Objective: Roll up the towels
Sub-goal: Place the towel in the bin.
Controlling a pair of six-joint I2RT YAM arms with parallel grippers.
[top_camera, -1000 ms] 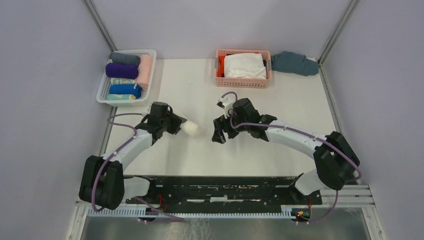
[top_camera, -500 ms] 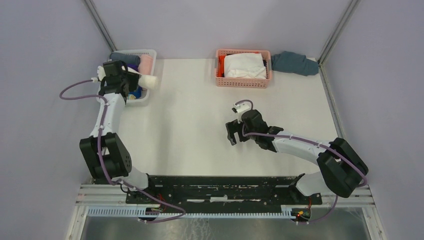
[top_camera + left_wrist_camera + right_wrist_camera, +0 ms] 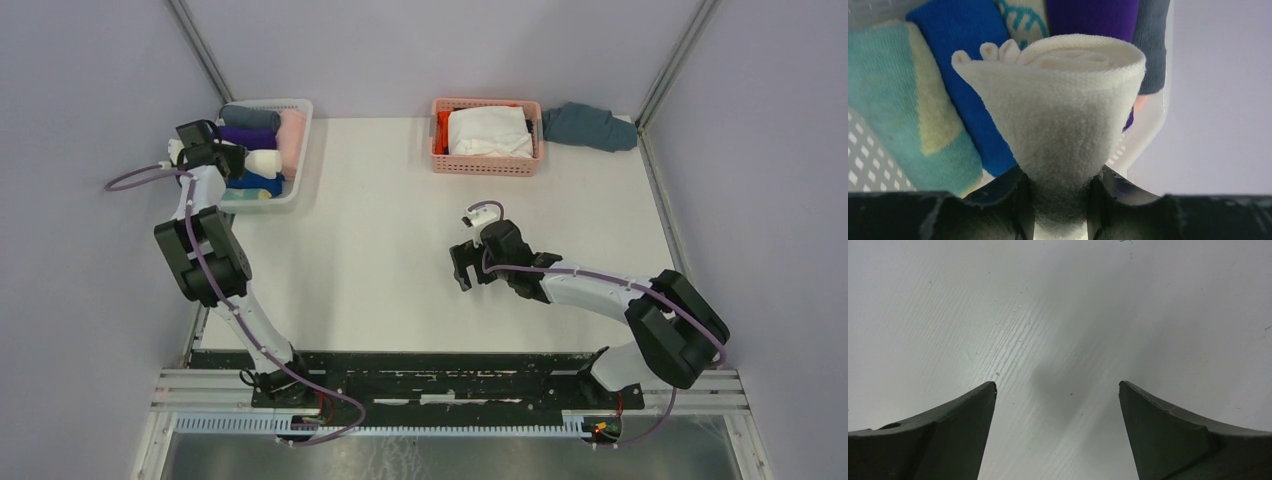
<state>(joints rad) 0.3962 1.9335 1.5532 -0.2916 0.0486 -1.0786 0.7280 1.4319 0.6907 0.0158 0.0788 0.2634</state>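
My left gripper [image 3: 238, 162] is shut on a rolled cream towel [image 3: 262, 162] and holds it over the white basket [image 3: 300, 105] at the back left. In the left wrist view the cream towel [image 3: 1063, 105] fills the middle, pinched between my fingers [image 3: 1015, 200]. Below it lie rolled towels: blue [image 3: 968, 75], teal and yellow [image 3: 893, 105], purple [image 3: 1093, 17] and dark grey [image 3: 1153, 45]. My right gripper [image 3: 460, 265] is open and empty over the bare table [image 3: 1058, 315]. Unrolled towels, white on top [image 3: 488, 130], fill the pink basket [image 3: 487, 166].
A crumpled grey-blue towel [image 3: 590, 126] lies on the table at the back right, beside the pink basket. A rolled pink towel [image 3: 292, 138] lies along the white basket's right side. Grey walls and metal posts close in the table.
My left arm has carried the cream towel from the table's middle to the back left, over the white basket. My right gripper has drawn back a little toward the right.
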